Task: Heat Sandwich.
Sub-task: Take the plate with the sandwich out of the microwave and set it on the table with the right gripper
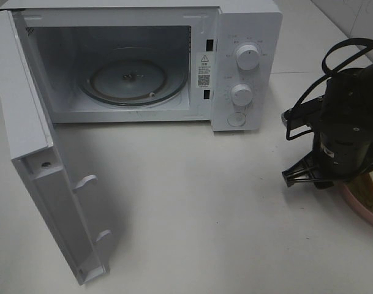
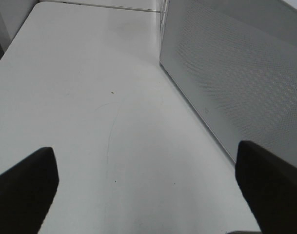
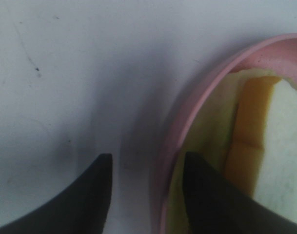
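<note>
The sandwich (image 3: pixel 285 146), pale bread with orange-yellow filling, lies on a round pink plate (image 3: pixel 197 92). In the exterior high view the plate (image 1: pixel 365 207) sits at the table's right edge, mostly hidden under my right arm, with a bit of sandwich (image 1: pixel 369 184) showing. My right gripper (image 3: pixel 147 163) is open and straddles the plate's rim, one finger outside over the table and one inside over the sandwich. In the exterior high view it (image 1: pixel 333 177) points down at the plate. My left gripper (image 2: pixel 146 190) is open and empty above bare table.
The white microwave (image 1: pixel 247 37) stands at the back with its door (image 1: pixel 45 184) swung open to the left, toward the front. Its glass turntable (image 1: pixel 134 79) is bare. In the left wrist view the microwave's perforated side (image 2: pixel 236 73) is close by.
</note>
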`<control>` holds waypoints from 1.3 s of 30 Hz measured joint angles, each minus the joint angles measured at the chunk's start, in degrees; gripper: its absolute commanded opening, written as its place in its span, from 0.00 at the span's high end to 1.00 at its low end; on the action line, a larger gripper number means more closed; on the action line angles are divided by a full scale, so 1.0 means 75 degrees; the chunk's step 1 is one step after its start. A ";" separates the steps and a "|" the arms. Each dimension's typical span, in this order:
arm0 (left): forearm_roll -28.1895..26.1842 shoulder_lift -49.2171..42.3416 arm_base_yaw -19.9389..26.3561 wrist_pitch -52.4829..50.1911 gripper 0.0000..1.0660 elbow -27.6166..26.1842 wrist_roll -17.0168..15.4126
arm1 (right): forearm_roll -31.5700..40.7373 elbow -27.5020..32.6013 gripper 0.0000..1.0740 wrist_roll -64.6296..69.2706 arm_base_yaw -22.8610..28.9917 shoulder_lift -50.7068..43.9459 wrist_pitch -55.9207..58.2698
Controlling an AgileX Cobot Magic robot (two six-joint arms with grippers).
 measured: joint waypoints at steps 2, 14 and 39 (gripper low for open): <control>0.0000 0.0000 0.0000 0.0000 0.15 0.0000 0.0000 | 0.0084 0.0000 0.53 -0.0099 0.0000 -0.0046 -0.0092; 0.0000 0.0000 0.0000 0.0000 0.15 0.0000 0.0000 | 0.0924 0.0000 0.36 -0.0665 0.0000 -0.0978 -0.0672; 0.0000 0.0000 0.0000 0.0000 0.15 0.0000 0.0000 | 0.6448 -0.2750 0.36 -0.6310 -0.2170 -0.1742 0.2620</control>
